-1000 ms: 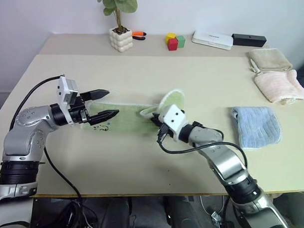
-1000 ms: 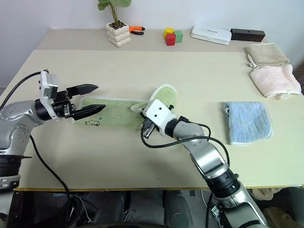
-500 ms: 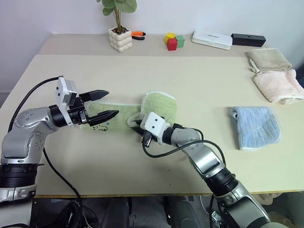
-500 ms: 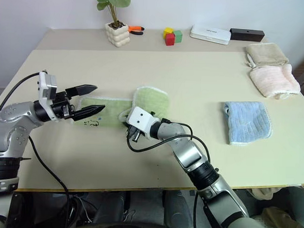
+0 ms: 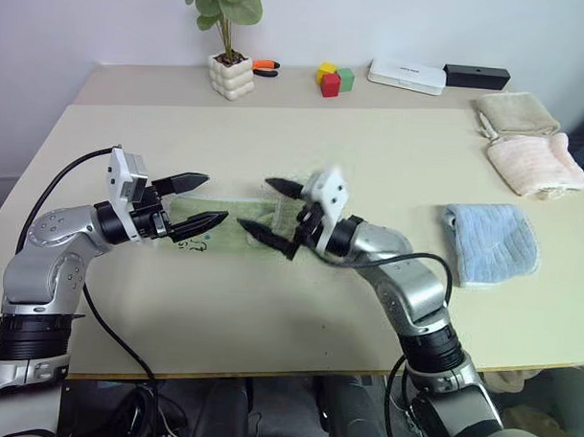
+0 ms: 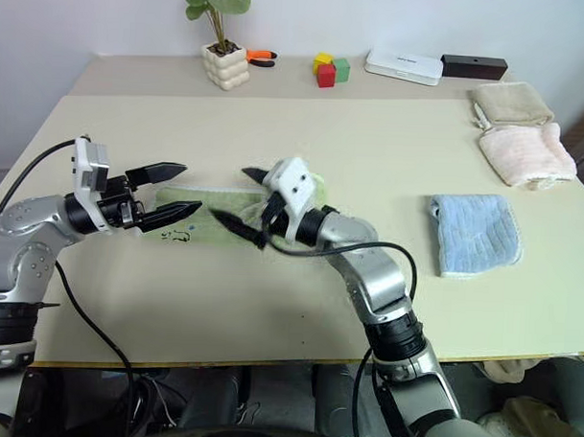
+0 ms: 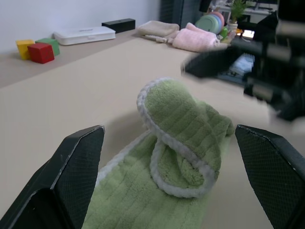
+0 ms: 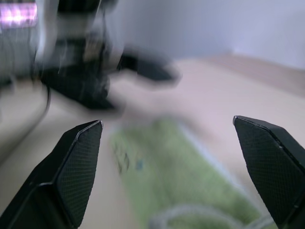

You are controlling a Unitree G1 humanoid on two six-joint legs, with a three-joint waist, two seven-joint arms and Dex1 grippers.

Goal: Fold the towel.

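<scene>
The beige worktop (image 5: 270,304) carries the light green towel (image 5: 236,228), partly folded over itself near the middle. Toward the right lie a light blue towel (image 5: 493,243), a pink towel (image 5: 534,165) and a beige towel (image 5: 516,113). Along the far edge stand a potted plant (image 5: 230,68), coloured blocks (image 5: 335,79), a white box (image 5: 407,76) and a black box (image 5: 477,76).

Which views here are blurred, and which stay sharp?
Right wrist view: smeared except for the gripper's own fingers, the towel a soft green streak. Left wrist view: towel crisp, the right gripper behind it blurred. Both eye views: sharp, evenly lit, with both open grippers' fingers clearly outlined.
</scene>
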